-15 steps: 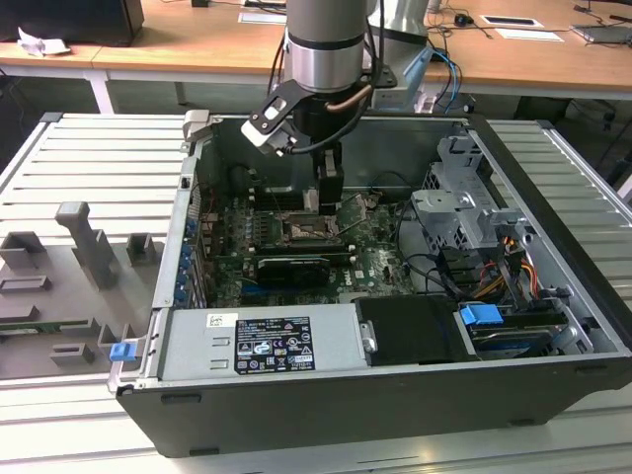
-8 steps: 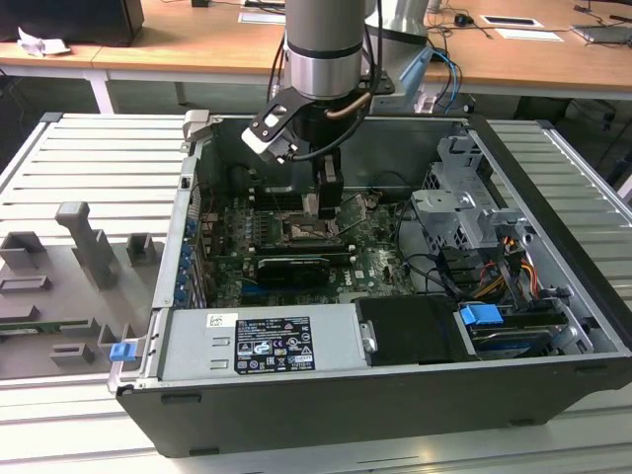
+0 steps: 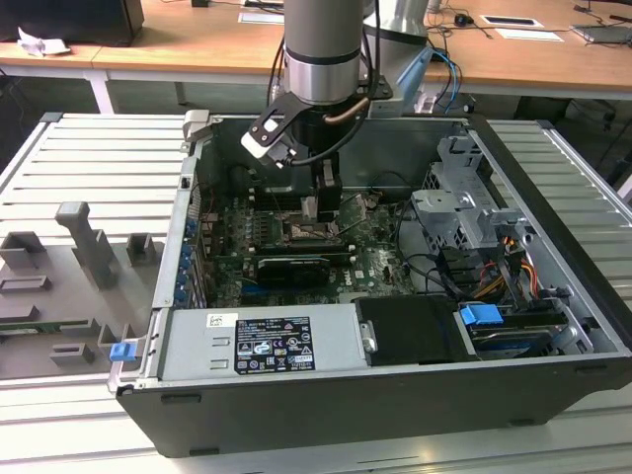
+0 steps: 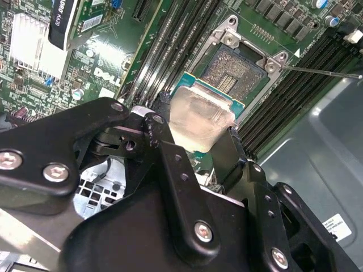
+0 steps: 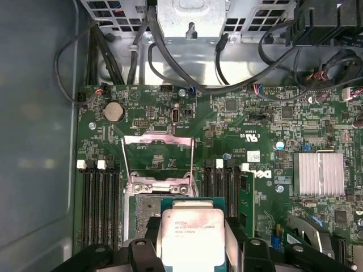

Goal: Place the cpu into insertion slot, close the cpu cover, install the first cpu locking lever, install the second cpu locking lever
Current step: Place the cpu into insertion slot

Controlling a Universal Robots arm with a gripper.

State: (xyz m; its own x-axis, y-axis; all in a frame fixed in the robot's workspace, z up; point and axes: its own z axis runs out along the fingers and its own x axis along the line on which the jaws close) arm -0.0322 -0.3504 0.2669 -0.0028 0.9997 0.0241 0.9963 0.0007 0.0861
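The black gripper (image 3: 324, 202) hangs down inside the open dark grey computer case (image 3: 395, 410), which lies flat on a pale slatted metal table (image 3: 89, 163). Its jaws are clamped on the cpu (image 5: 193, 235), a small flat square chip with a pale silvery metal top, and the black fingers (image 4: 227, 150) press on two opposite edges.

The chip is face up and close to level. Being square, it has no long axis, and its edges run parallel to the socket's edges. It sits over the edge of the insertion slot (image 4: 235, 73), a small square dark socket with a silvery rim, on the side away from the hinge. Much of the socket's contact field is bare beyond it. I cannot tell whether the chip touches the socket.

The cpu cover (image 5: 159, 139), a thin silvery metal frame with a cut-out centre, is swung open and back from the socket. Green board shows through its opening.

There is little room at the sides. Long narrow black memory slots (image 5: 102, 198) run close along both flanks of the socket on the green circuit board (image 5: 249, 122). A long black graphics card (image 3: 291, 269) lies just toward the near edge of the case. A silvery power supply box (image 3: 262, 341) fills the near corner at the exterior view's left. A grey metal drive cage (image 3: 464, 212) stands at the exterior view's right, with black cables trailing from it. The case is open above the socket.
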